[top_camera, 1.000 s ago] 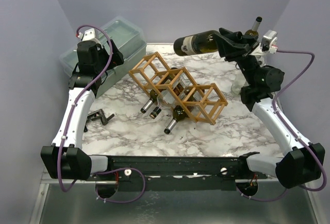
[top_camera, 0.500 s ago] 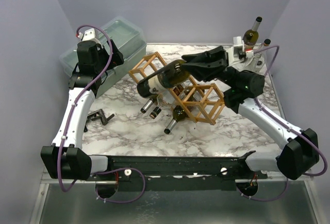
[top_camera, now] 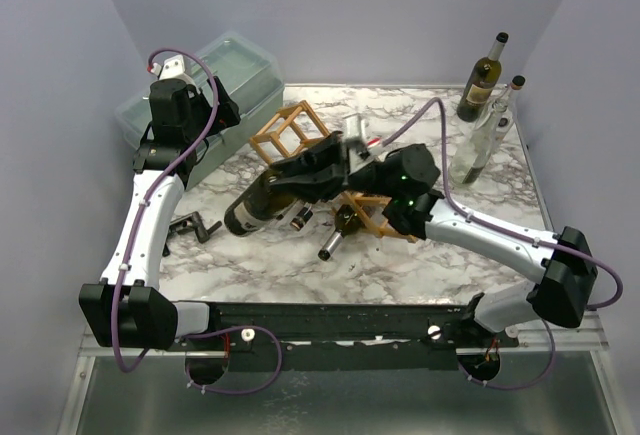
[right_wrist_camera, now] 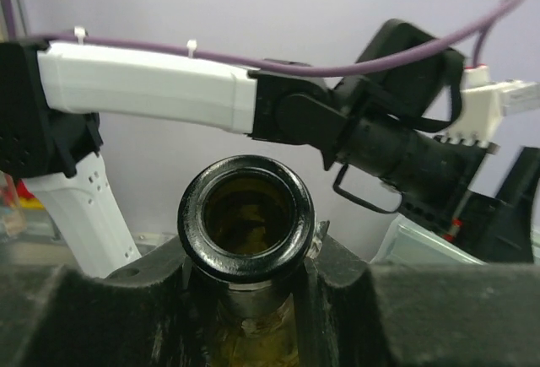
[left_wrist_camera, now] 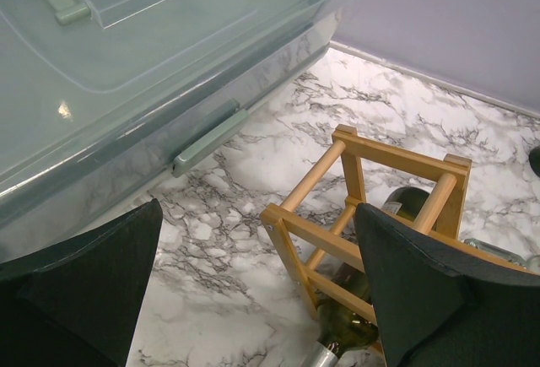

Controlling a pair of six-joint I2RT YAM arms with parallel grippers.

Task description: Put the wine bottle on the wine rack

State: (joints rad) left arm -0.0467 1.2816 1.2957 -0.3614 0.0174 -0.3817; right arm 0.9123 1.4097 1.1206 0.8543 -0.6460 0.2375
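Observation:
My right gripper (top_camera: 303, 171) is shut on the neck of a dark wine bottle (top_camera: 252, 207). It holds the bottle tilted, base down-left, just in front of the left end of the wooden wine rack (top_camera: 291, 131). In the right wrist view the bottle's open mouth (right_wrist_camera: 246, 213) sits between my fingers (right_wrist_camera: 93, 316). The rack holds bottles, their necks (top_camera: 331, 244) pointing toward me. My left gripper (left_wrist_camera: 253, 299) is open and empty, to the left of the rack, by the plastic bin.
A lidded clear plastic bin (top_camera: 205, 80) stands at the back left and fills the upper left of the left wrist view (left_wrist_camera: 126, 63). Two upright bottles (top_camera: 481, 80) stand at the back right. A small black object (top_camera: 195, 226) lies by the left arm.
My right arm has swung the bottle from high at the back right, down and left across the rack, to its front left. The left arm has not moved.

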